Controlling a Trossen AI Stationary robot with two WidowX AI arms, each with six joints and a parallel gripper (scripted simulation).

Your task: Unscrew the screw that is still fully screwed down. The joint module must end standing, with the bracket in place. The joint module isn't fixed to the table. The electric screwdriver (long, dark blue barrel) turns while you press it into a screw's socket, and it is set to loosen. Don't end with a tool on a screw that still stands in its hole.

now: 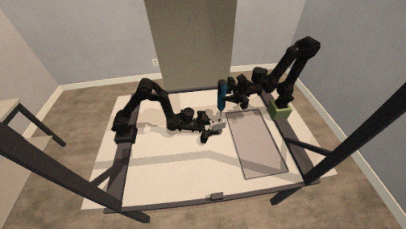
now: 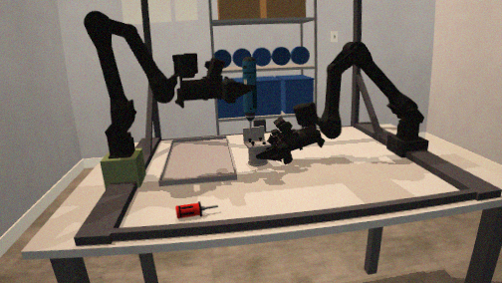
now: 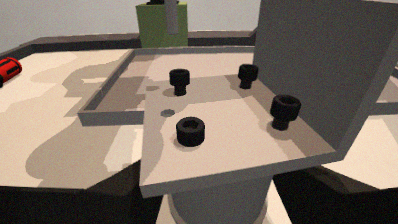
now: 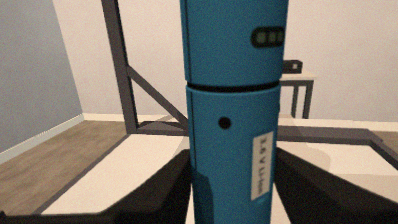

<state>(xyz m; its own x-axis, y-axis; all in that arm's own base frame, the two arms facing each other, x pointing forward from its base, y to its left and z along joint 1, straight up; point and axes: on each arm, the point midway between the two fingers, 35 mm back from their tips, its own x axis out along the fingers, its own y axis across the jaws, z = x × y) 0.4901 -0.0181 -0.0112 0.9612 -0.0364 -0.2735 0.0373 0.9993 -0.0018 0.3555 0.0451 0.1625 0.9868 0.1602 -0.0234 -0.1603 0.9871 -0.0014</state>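
The joint module (image 2: 255,149) stands upright on the table with the grey bracket (image 3: 225,125) on top. Of the black screws on the bracket, the near one (image 3: 190,131) sits flush; three others (image 3: 179,80) (image 3: 248,75) (image 3: 285,111) stand raised. My left gripper (image 1: 210,130) (image 2: 266,150) is shut on the module's round base from the side. My right gripper (image 1: 226,97) (image 2: 243,90) is shut on the blue electric screwdriver (image 1: 221,93) (image 2: 249,83) (image 4: 232,100) and holds it upright. Its tip hangs just above the bracket. I cannot tell over which screw.
A shallow grey tray (image 1: 244,161) (image 2: 199,178) (image 3: 100,117) lies beside the module. A red-handled screwdriver (image 2: 189,210) (image 3: 7,67) lies near the table's front. A green block (image 1: 279,110) (image 2: 122,166) (image 3: 155,25) carries the right arm's base. A dark frame edges the table.
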